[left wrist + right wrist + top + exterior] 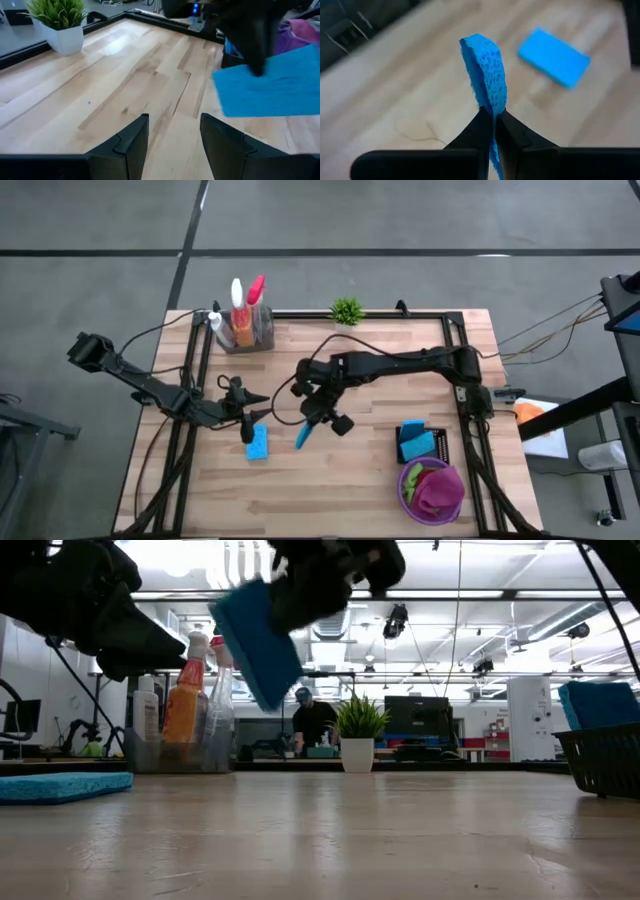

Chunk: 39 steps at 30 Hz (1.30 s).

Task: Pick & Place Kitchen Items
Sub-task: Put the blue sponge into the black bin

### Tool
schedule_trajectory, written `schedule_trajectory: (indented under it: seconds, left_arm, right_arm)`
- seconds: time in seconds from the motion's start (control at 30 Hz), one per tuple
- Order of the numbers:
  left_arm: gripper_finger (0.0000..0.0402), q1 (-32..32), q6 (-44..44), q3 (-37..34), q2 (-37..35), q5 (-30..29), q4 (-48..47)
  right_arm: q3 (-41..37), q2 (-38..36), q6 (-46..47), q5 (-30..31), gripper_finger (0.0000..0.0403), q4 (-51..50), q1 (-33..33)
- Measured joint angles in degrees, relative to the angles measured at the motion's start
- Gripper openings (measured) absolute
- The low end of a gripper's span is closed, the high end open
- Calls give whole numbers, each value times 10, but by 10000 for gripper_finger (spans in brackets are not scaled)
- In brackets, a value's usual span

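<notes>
My right gripper (pixel 318 418) hangs over the middle of the table, shut on a blue sponge (pixel 303 435), which is well above the wood in the low view (pixel 255 640). A second blue sponge (pixel 257 443) lies flat on the table to its left. My left gripper (pixel 245 422) is well above the far end of that flat sponge. It is open and empty (pixel 172 135), and its fingers point toward the held sponge (pixel 270 87). My right gripper pinches the blue sponge between its two fingers, across the two broad faces at one end (pixel 492 106). The rest of the sponge (pixel 487 65) sticks out past the fingertips, thin edge toward the camera. The fingers come from above, slanting down. The sponge hangs tilted, clear of the table.
A clear tub with spray bottles (pixel 243 320) stands at the far left, and a small potted plant (pixel 347 310) at the far edge. A black basket with blue sponges (pixel 417 442) and a purple bowl of cloths (pixel 432 490) stand at the near right. A person (pixel 313 725) is far behind the table.
</notes>
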Motion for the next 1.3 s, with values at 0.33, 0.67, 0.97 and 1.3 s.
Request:
schedule_trajectory:
  seconds: [0.33, 0.67, 0.97, 1.3]
  left_arm:
    - [180, 0, 7, 0, 0, -9, 4]
    - [180, 0, 7, 0, 0, -15, 12]
    - [180, 0, 8, 0, 0, -15, 22]
    - [180, 0, 7, 0, 0, -15, 22]
  right_arm:
    - [-247, -61, 187, -65, 18, 555, 33]
    - [-451, -150, 311, 113, 18, 925, 74]
    - [-506, -310, 281, 247, 18, 701, 114]
    - [-481, -484, 348, 346, 18, 195, 155]
